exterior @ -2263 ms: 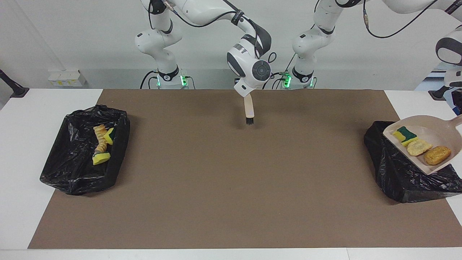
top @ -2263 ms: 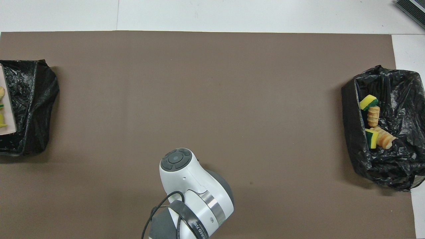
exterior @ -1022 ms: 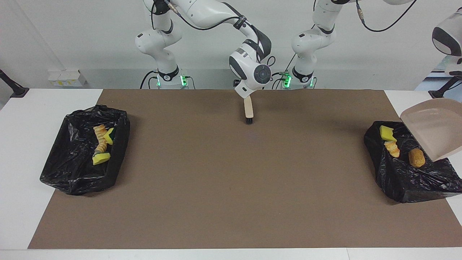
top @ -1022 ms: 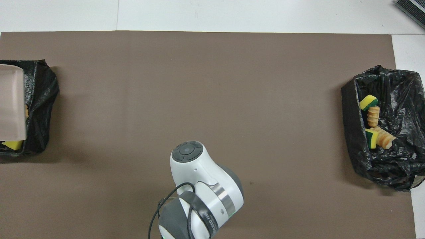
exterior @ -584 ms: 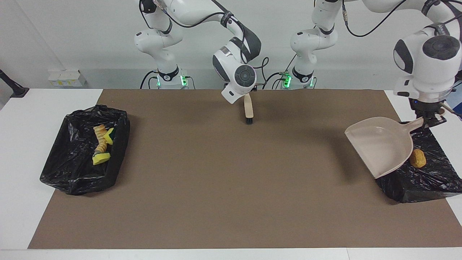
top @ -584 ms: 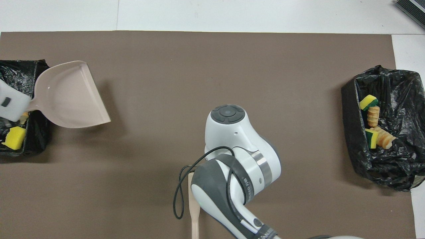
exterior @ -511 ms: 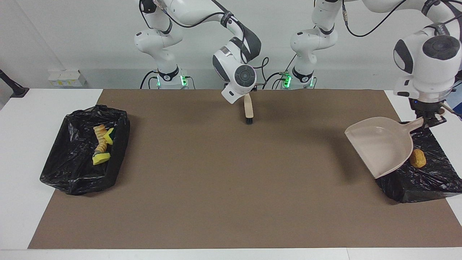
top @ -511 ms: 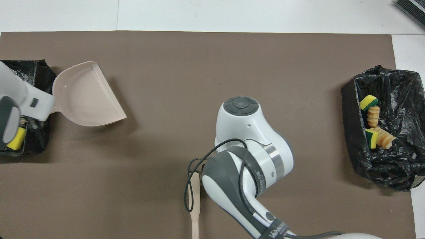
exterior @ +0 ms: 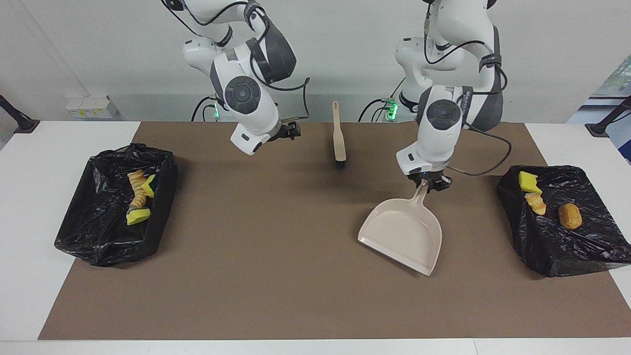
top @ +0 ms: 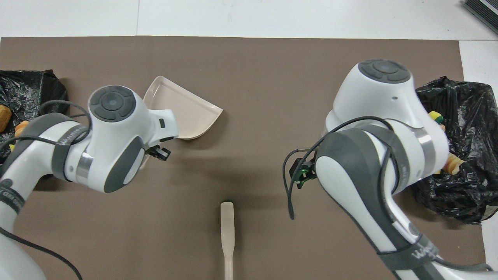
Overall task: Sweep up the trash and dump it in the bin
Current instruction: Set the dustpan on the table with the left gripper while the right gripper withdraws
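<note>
Brown mat swept bare; trash [exterior: 535, 197] in black bin bags [exterior: 586, 246], light, soft. Left gripper [exterior: 430, 183] pinches dustpan [exterior: 402, 234] handle, stiff plastic; right gripper [exterior: 288, 131] open, empty, brush [exterior: 338, 138] beside.

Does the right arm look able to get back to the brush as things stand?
Probably yes. The brush stands free on the mat, nearer the robots than the dustpan, and the open right gripper hangs beside it with nothing between them.
</note>
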You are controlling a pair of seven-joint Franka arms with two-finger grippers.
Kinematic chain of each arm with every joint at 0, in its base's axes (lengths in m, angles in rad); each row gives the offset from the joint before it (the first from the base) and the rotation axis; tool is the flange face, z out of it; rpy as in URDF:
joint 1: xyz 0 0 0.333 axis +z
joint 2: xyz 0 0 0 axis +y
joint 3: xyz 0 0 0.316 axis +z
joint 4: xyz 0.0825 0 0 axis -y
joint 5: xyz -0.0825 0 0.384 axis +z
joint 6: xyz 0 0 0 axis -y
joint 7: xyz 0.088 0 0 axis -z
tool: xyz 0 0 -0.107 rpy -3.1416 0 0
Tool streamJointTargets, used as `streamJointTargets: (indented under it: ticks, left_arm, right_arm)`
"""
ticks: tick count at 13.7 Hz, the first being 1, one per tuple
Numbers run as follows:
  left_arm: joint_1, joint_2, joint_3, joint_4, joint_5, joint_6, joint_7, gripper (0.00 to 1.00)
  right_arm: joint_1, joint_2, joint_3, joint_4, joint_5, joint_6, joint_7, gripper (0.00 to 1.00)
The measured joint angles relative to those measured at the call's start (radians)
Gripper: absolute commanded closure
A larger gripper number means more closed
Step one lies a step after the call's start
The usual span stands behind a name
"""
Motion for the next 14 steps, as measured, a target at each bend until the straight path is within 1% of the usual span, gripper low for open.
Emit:
streamJointTargets:
  ticks: [1,3,6,9,11,12,13,14]
  left_arm:
    - [-0.042,0.007,0.000,0.000,-0.036,0.023,-0.094,1.00]
    - [-0.114,0.022,0.000,0.000,-0.077,0.060,-0.221,1.00]
    - [-0.177,0.049,0.001,0.015,-0.162,0.125,-0.392,1.00]
    - [-0.221,0.092,0.002,0.049,-0.171,0.135,-0.520,1.00]
    - [-0.253,0.128,0.002,0.068,-0.171,0.137,-0.575,1.00]
    - [-0.262,0.143,0.003,0.081,-0.171,0.139,-0.595,0.71]
    - [-0.265,0.154,0.004,0.099,-0.171,0.139,-0.605,0.31]
    - [-0.266,0.160,0.005,0.113,-0.171,0.139,-0.605,0.13]
  right_arm:
    - [-0.025,-0.002,0.000,0.014,-0.033,-0.014,-0.056,0.00]
    - [-0.076,-0.011,-0.002,0.029,-0.070,-0.020,-0.144,0.00]
    - [-0.139,-0.041,-0.004,0.035,-0.122,-0.021,-0.211,0.00]
    - [-0.166,-0.064,-0.004,0.038,-0.174,-0.018,-0.267,0.00]
    - [-0.191,-0.065,-0.010,0.063,-0.202,-0.013,-0.285,0.00]
    - [-0.209,-0.065,-0.012,0.073,-0.204,-0.009,-0.289,0.00]
    - [-0.229,-0.065,-0.014,0.079,-0.204,0.005,-0.293,0.00]
    - [-0.247,-0.065,-0.015,0.082,-0.204,0.024,-0.295,0.00]
